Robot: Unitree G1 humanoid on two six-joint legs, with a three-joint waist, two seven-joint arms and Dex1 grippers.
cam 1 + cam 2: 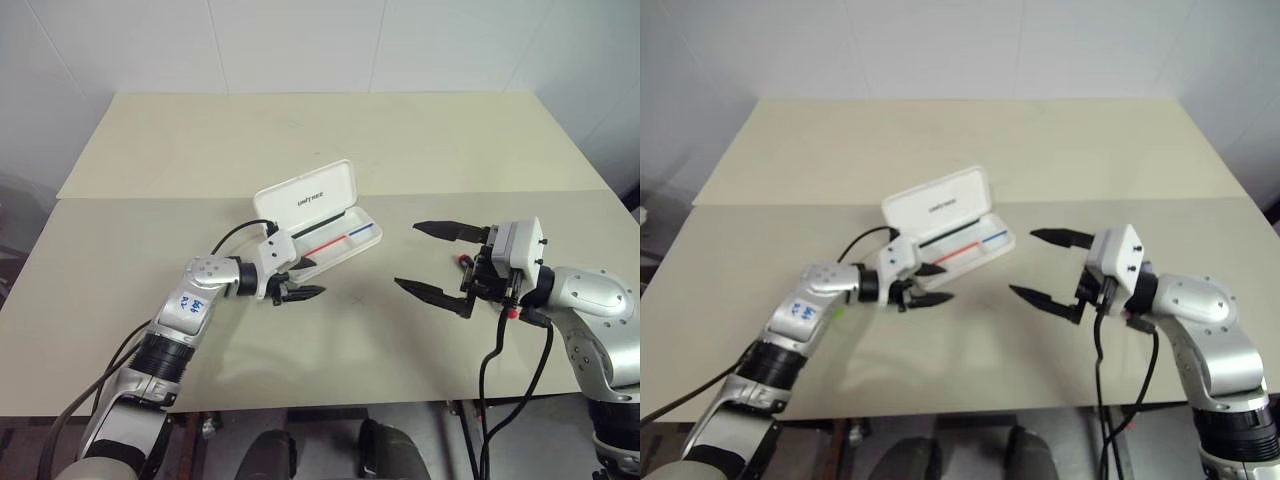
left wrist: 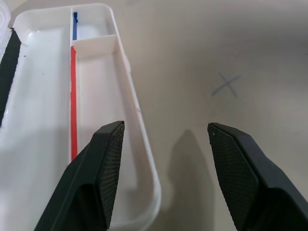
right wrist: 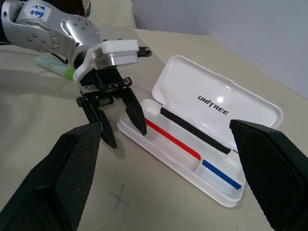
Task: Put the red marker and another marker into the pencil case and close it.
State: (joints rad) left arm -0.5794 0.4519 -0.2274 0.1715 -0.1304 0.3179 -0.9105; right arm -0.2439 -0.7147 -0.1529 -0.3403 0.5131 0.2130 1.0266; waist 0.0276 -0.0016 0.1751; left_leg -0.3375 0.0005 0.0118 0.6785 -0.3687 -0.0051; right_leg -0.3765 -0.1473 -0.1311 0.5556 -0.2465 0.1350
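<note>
The pencil case (image 1: 345, 238) lies open in the middle of the table, its white lid (image 1: 305, 198) raised and lettered UNITREE, a thin red-and-blue stripe in its tray. My left gripper (image 1: 308, 279) is open at the case's near-left end: in the left wrist view one finger (image 2: 103, 168) hangs over the tray and the other over bare table, with the case's near rim between them. The other marker (image 3: 54, 65), pale mint with a brighter green end, lies on the table behind my left arm. To the right of the case my right gripper (image 1: 432, 261) stands wide open and empty. The red marker is partly hidden beneath my right gripper.
A pencilled X (image 2: 225, 85) marks the beige table (image 1: 300, 130) just in front of the case. A seam runs across the tabletop behind the case. Black cables (image 1: 500, 370) hang from my right wrist near the table's front edge.
</note>
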